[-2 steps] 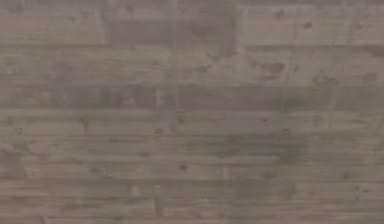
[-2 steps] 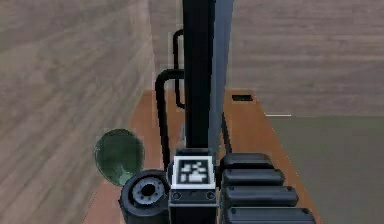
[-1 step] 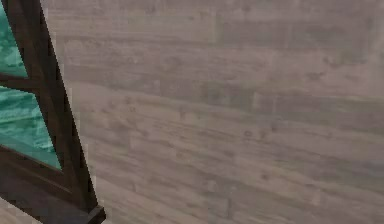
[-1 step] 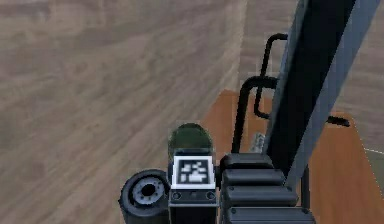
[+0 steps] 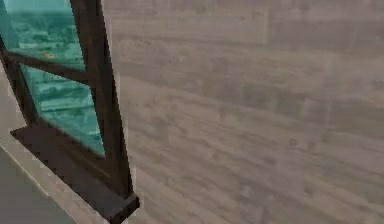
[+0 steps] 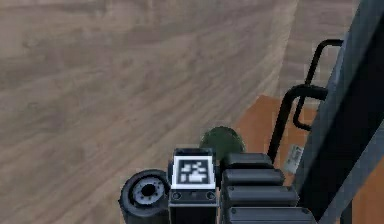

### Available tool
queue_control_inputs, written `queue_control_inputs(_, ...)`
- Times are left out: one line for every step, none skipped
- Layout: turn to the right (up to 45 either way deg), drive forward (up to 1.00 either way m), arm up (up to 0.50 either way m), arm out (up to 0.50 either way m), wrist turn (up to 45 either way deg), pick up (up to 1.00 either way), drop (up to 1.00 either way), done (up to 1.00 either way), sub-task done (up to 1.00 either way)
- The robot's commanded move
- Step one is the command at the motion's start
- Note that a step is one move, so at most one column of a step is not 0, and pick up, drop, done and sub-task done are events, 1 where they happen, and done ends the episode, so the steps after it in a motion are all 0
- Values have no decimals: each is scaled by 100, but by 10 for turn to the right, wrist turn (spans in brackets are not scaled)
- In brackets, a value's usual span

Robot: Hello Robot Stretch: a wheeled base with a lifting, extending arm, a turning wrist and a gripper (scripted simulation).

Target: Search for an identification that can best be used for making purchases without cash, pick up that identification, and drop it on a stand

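Note:
In the arm side view the arm's dark bar (image 6: 250, 190) rises from the bottom edge, with a white marked square (image 6: 192, 170) at its end. Left of the square sits the gripper's (image 6: 146, 196) dark round body. Its far end cannot be made out, so I cannot tell whether it holds anything. A dark green rounded thing (image 6: 222, 140) lies just behind the arm's end.
A plank wall (image 5: 250, 110) stands close ahead, with a dark-framed window (image 5: 60, 90) at the forward view's left above a dark sill (image 5: 80, 175). At the arm side view's right are a brown surface (image 6: 262, 125) and a dark metal frame (image 6: 315, 85). The plank wall (image 6: 120, 80) continues there.

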Motion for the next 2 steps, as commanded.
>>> queue_control_inputs(-60,0,0,0,0,0,0,0,0)
queue_control_inputs(-30,0,0,0,0,0,0,0,0)
